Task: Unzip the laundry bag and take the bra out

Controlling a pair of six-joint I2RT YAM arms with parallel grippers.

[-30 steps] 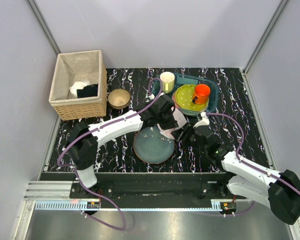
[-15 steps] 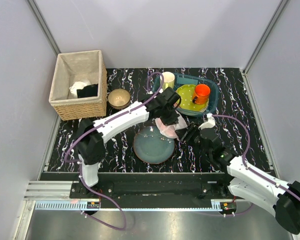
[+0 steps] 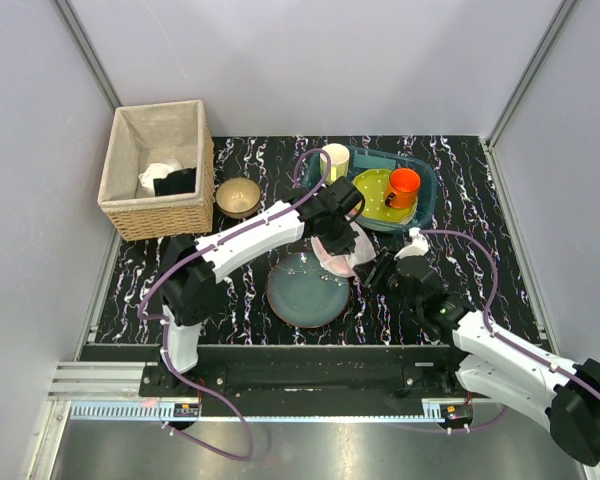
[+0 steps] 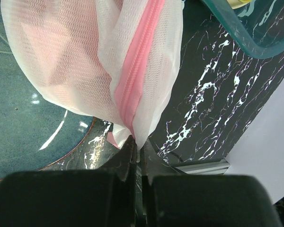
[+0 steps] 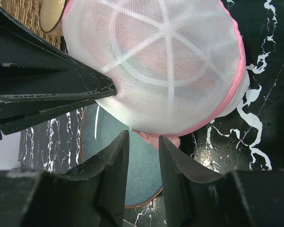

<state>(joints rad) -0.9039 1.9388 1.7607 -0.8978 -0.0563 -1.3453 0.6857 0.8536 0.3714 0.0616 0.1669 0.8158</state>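
Mesh laundry bag [image 3: 338, 252] looked lifted a bit, sitting over the far-right edge of the blue-grey plate [image 3: 300, 295]. The left gripper [image 4: 136, 147] was pinched tight on a fold of the mesh right at the end of the pink zip [image 4: 138, 71]. The zip looked closed along the stretch you could see, and the bra [image 4: 57, 52] was only a pinkish blur through the mesh, so not out yet. The right gripper [image 5: 142, 143] sat just under the bag, fingers parted with nothing in them, and a little pink tab [image 5: 157, 140] poked out right above the gap. Couldn't tell if that tab was the zip pull or just trim. I'd call it the very start of the unzip step. Next, the right one needs to close on the pull and drag it round the rim while the left holds the bag taut.
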